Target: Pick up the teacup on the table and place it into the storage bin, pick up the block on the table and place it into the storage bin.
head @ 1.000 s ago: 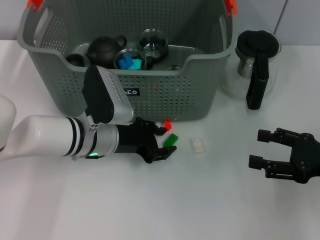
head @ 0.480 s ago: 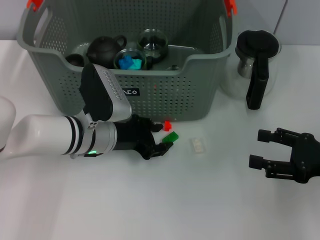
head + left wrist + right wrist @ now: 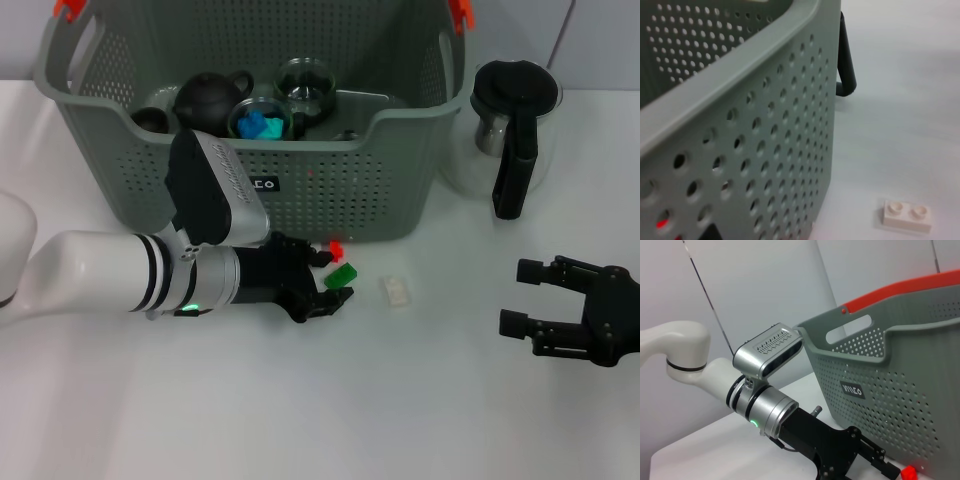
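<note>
The grey storage bin [image 3: 330, 195] stands at the back and holds a black teapot [image 3: 210, 98] and two glass teacups [image 3: 305, 85]; one cup contains a blue piece. Three small blocks lie on the table in front of it: red [image 3: 336, 248], green [image 3: 346, 274] and white [image 3: 396, 291]. My left gripper [image 3: 332, 280] lies low on the table, open, with the green block at its fingertips and the red block just beyond the upper finger. The right wrist view shows that gripper [image 3: 880, 460] beside the red block [image 3: 908, 473]. The right gripper [image 3: 535, 300] rests open at the right.
A glass kettle with a black handle [image 3: 515, 130] stands to the right of the bin; its handle [image 3: 846, 60] shows past the bin wall [image 3: 765, 150] in the left wrist view, with the white block [image 3: 906, 216] on bare table.
My left gripper drew back a little from the green block, then came forward again to it. The right arm has not moved.
</note>
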You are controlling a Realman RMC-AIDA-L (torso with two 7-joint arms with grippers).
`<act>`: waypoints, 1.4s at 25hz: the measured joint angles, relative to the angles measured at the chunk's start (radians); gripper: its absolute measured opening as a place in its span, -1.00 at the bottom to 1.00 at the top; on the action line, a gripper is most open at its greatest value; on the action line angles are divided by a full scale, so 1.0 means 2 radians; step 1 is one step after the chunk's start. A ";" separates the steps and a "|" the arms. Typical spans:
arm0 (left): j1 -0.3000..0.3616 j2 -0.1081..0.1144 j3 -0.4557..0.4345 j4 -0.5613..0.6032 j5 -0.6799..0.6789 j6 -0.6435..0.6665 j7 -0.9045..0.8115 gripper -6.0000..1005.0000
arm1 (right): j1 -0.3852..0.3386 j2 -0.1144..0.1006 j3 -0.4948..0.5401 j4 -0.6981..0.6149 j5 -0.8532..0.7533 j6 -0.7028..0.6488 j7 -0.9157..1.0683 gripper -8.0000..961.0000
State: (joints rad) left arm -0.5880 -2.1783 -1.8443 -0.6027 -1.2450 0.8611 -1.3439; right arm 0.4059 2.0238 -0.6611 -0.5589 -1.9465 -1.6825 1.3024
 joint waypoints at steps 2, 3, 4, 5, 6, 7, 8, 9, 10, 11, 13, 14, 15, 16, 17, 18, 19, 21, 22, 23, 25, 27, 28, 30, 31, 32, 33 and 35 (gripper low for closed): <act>0.000 0.000 0.000 0.000 -0.001 -0.002 0.000 0.03 | 0.000 0.000 0.000 0.000 0.000 0.000 0.000 0.90; 0.000 0.000 0.000 0.001 -0.001 -0.002 0.000 0.02 | 0.000 0.000 0.000 0.000 0.000 0.000 0.000 0.90; 0.000 0.000 0.000 0.001 -0.001 -0.002 0.000 0.02 | 0.000 0.000 0.000 0.000 0.000 0.000 0.000 0.90; 0.000 0.000 0.000 0.001 -0.001 -0.002 0.000 0.02 | 0.000 0.000 0.000 0.000 0.000 0.000 0.000 0.90; 0.000 0.000 0.000 0.001 -0.001 -0.002 0.000 0.02 | 0.000 0.000 0.000 0.000 0.000 0.000 0.000 0.90; 0.000 0.000 0.000 0.001 -0.001 -0.002 0.000 -0.01 | 0.000 0.000 0.000 0.000 0.000 0.000 0.000 0.90; 0.000 0.000 0.000 0.001 -0.001 -0.003 0.000 -0.05 | 0.000 0.000 0.000 0.000 0.000 0.000 -0.001 0.90; 0.000 0.000 0.000 0.001 -0.001 -0.003 0.000 -0.08 | -0.001 0.000 0.000 0.000 0.000 0.000 -0.001 0.90; 0.000 0.000 0.000 0.001 -0.001 -0.003 0.000 -0.12 | -0.001 0.000 0.000 0.000 0.000 0.000 -0.001 0.90; 0.000 0.000 0.000 0.001 -0.001 -0.003 0.000 -0.15 | -0.001 0.000 0.000 0.000 0.000 0.000 -0.001 0.90; 0.000 0.000 0.000 0.002 -0.001 -0.004 0.000 -0.20 | -0.001 0.000 0.000 0.000 0.000 0.000 -0.001 0.90; 0.000 0.000 0.000 0.002 -0.001 -0.004 0.000 -0.23 | -0.001 0.001 0.000 0.000 0.000 0.000 -0.001 0.90; 0.000 0.000 0.000 0.002 -0.001 -0.004 0.000 -0.25 | -0.001 0.001 0.000 0.000 0.000 0.000 -0.001 0.90; 0.000 0.000 0.000 0.002 -0.001 -0.004 0.000 -0.28 | -0.002 0.001 0.000 0.000 0.000 0.000 -0.001 0.90; 0.000 0.000 0.000 0.002 -0.001 -0.004 -0.001 -0.30 | -0.002 0.001 0.000 0.000 0.000 0.000 -0.001 0.90; 0.000 0.000 0.000 0.002 0.000 -0.004 -0.002 -0.35 | -0.003 0.001 0.000 0.000 0.000 0.000 -0.001 0.90; 0.000 0.000 0.000 0.002 0.000 -0.004 -0.002 -0.40 | -0.003 0.001 0.000 0.000 0.000 0.000 -0.002 0.90; -0.001 0.000 0.002 0.002 0.001 -0.005 -0.005 -0.49 | -0.004 0.001 0.000 0.000 0.000 0.000 -0.002 0.90; -0.001 0.000 0.002 0.003 0.001 -0.005 -0.005 -0.54 | -0.004 0.001 0.000 0.000 0.000 0.000 -0.002 0.90; -0.001 0.000 0.002 0.003 0.001 -0.005 -0.005 -0.59 | -0.004 0.001 0.000 0.000 0.000 0.000 -0.002 0.90; -0.001 0.001 0.003 0.002 0.001 -0.003 -0.006 -0.63 | -0.004 0.001 0.000 0.000 0.000 0.000 -0.002 0.90; 0.000 0.002 0.003 0.001 0.000 0.000 -0.006 -0.63 | -0.004 0.001 0.000 0.000 0.000 0.000 -0.002 0.90; 0.001 0.002 0.003 0.001 0.000 0.001 -0.006 -0.63 | -0.004 0.001 0.000 0.000 0.000 0.000 -0.001 0.90; 0.004 0.003 0.002 -0.002 0.000 0.006 -0.006 -0.63 | -0.004 0.001 0.000 0.000 0.000 0.000 0.000 0.90; 0.007 0.004 -0.001 -0.009 0.000 0.016 -0.006 -0.63 | -0.004 0.001 0.000 0.000 0.000 0.000 0.000 0.90; 0.011 0.005 -0.003 -0.017 0.000 0.026 -0.008 -0.63 | -0.004 0.001 0.000 0.000 0.000 0.000 0.000 0.90; 0.016 0.007 -0.004 -0.027 0.001 0.039 -0.011 -0.63 | -0.004 0.000 0.000 0.000 0.000 0.000 0.000 0.90; 0.029 0.013 -0.006 -0.056 0.008 0.074 -0.027 -0.62 | -0.005 0.000 0.000 0.000 0.000 -0.001 0.001 0.90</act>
State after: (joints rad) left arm -0.5299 -2.1518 -1.8568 -0.7139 -1.2297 1.0083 -1.3977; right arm 0.3962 2.0241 -0.6611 -0.5583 -1.9466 -1.6836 1.3039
